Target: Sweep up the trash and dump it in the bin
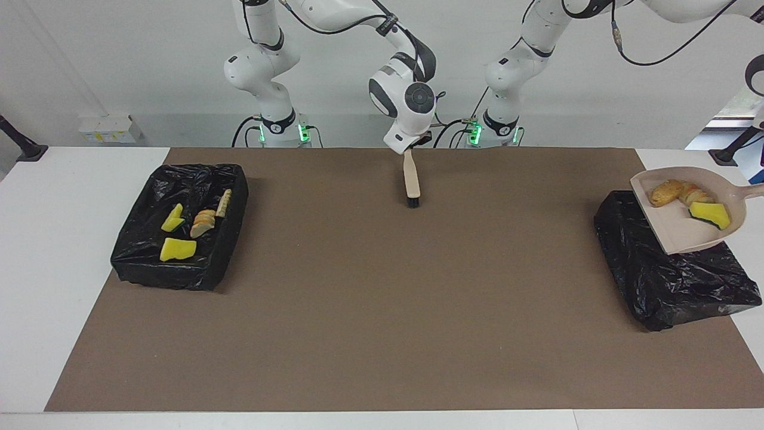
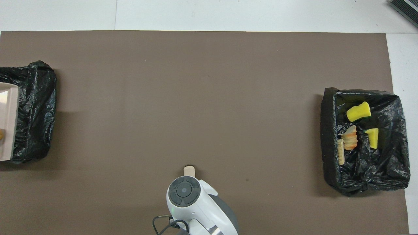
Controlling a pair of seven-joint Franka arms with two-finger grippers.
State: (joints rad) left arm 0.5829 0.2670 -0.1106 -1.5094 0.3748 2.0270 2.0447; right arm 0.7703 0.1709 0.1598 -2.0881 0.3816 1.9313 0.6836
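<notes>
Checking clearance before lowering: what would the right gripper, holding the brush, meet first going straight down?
Probably only the brown mat: the right gripper points its beige black-bristled brush downward, bristles seemingly at or just above bare mat.

A white wall [image 1: 119,60] backs the white table [image 1: 59,269] under a brown mat [image 1: 382,310].

The right tool [image 1: 409,150] hangs clamped, wrist pointing down; the left arm reaches sideways, its fingers apparently out of frame.
</notes>
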